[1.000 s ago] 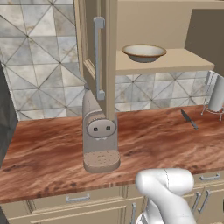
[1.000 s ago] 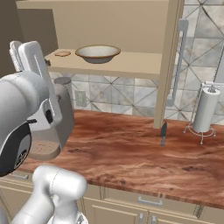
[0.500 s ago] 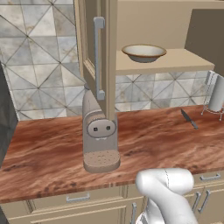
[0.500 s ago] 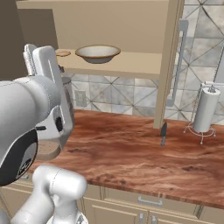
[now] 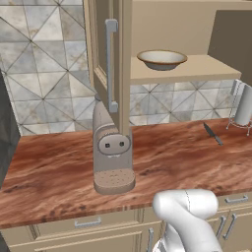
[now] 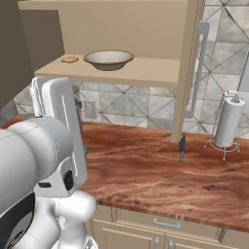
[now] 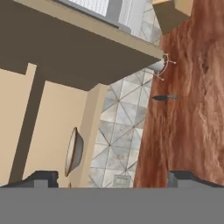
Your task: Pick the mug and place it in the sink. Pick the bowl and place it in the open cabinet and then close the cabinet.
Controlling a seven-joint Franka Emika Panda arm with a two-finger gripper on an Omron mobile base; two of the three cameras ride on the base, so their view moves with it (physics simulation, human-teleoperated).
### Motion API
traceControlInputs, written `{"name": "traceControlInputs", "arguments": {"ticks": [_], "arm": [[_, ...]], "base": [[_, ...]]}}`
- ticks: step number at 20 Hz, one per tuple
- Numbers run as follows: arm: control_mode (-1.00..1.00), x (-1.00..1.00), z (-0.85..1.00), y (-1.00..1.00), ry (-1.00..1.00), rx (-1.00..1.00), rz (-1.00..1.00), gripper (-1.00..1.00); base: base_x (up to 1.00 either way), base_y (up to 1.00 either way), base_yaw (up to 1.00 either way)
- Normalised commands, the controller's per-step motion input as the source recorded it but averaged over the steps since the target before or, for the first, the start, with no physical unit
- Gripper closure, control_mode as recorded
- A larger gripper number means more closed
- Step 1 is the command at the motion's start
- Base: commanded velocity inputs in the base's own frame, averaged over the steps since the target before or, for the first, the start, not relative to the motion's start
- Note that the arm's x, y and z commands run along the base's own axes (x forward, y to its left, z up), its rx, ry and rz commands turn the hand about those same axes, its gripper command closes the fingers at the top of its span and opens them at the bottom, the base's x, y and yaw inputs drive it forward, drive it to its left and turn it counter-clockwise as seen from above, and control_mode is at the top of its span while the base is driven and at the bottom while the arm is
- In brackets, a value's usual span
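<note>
The bowl (image 5: 162,59) (image 6: 108,59) rests upright on the lower shelf of the open cabinet (image 5: 202,69) (image 6: 151,73). The cabinet's door (image 5: 101,54) (image 6: 188,73) stands swung out, with a long silver handle (image 5: 112,64). My gripper (image 7: 113,179) is open and holds nothing, its fingertips (image 7: 41,178) far apart. It hangs back from the shelf and looks along the wall, with the bowl (image 7: 74,151) seen edge-on at the left. My white hand (image 6: 56,131) is raised over the counter's left part, below shelf height. The mug and the sink are out of view.
On the wooden counter (image 5: 167,157) lie a dark knife (image 5: 212,133) (image 6: 181,148) and a paper-towel stand (image 6: 228,124) (image 5: 242,106). A tan upright appliance (image 5: 112,157) stands under the open door. A small tan item (image 6: 69,60) lies left of the bowl.
In the right base view my hand has sunk and shifted a little right. The bowl, the door and the counter things have not moved. The jaws stay open.
</note>
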Motion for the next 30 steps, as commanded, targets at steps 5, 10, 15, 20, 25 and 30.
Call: {"name": "traceControlInputs", "arguments": {"ticks": [5,10,15,20,25,30], "arm": [[-1.0,-0.27,-0.07,-0.2,0.0,-0.01,-0.18,-1.0],[-1.0,-0.11,-0.11,-0.36,0.0,0.0,-0.15,-1.0],[-1.0,0.0,-0.1,-0.43,0.0,0.0,-0.1,-1.0],[-1.0,0.0,-0.06,-0.31,0.0,0.0,-0.01,-1.0],[-1.0,0.0,-0.19,-0.38,0.0,0.0,0.0,-1.0],[-1.0,0.0,-0.2,-0.27,0.0,0.0,0.0,-1.0]], "base": [[0.0,0.0,0.0],[0.0,0.0,0.0],[0.0,0.0,0.0],[0.0,0.0,0.0],[0.0,0.0,0.0],[0.0,0.0,0.0]]}}
